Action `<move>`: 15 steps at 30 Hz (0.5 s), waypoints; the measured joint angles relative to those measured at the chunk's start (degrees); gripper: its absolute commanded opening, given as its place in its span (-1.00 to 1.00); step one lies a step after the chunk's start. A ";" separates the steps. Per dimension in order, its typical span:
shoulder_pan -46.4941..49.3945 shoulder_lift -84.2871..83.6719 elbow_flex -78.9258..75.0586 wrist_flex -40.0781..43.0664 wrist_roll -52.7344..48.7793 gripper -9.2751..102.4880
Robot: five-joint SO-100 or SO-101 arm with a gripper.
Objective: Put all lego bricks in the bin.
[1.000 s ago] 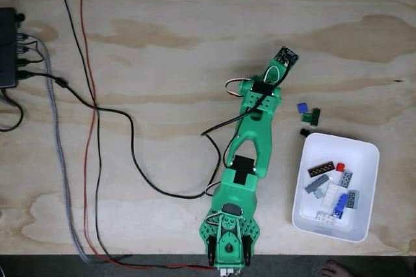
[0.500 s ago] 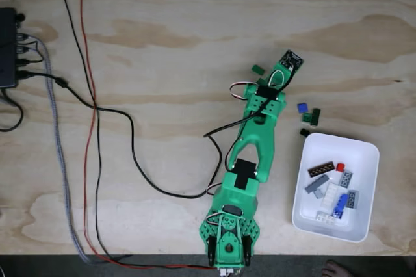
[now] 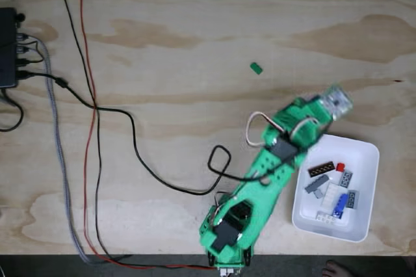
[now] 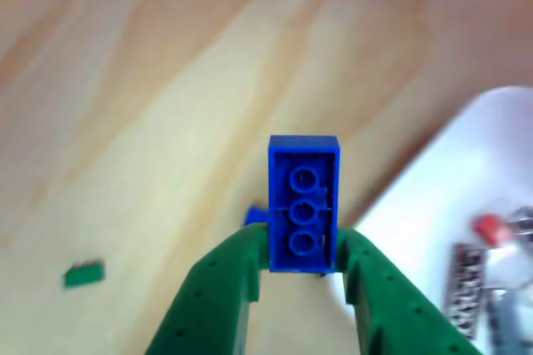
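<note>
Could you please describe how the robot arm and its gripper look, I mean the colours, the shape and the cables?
The arm is bright green plastic, built from chunky segments on a wider base, with black blocks set into it. A white cable loops beside its upper part and a black cable curls away across the wooden table. The gripper has two green fingers, dotted with small holes.

Black and red cables [image 3: 91,105] (plus a grey braided one [image 3: 60,140]) cross the plywood table [image 3: 195,17].
</note>
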 measured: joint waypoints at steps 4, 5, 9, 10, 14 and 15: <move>18.54 4.83 4.57 -0.88 -9.49 -0.84; 21.01 3.78 7.12 -2.20 -11.43 -0.82; 25.49 2.72 17.75 -9.76 -16.17 -0.34; 25.31 0.26 20.30 -13.18 -17.40 -0.28; 23.12 -4.57 24.70 -19.86 -19.51 -0.26; 21.45 -5.71 24.70 -20.48 -19.69 -0.28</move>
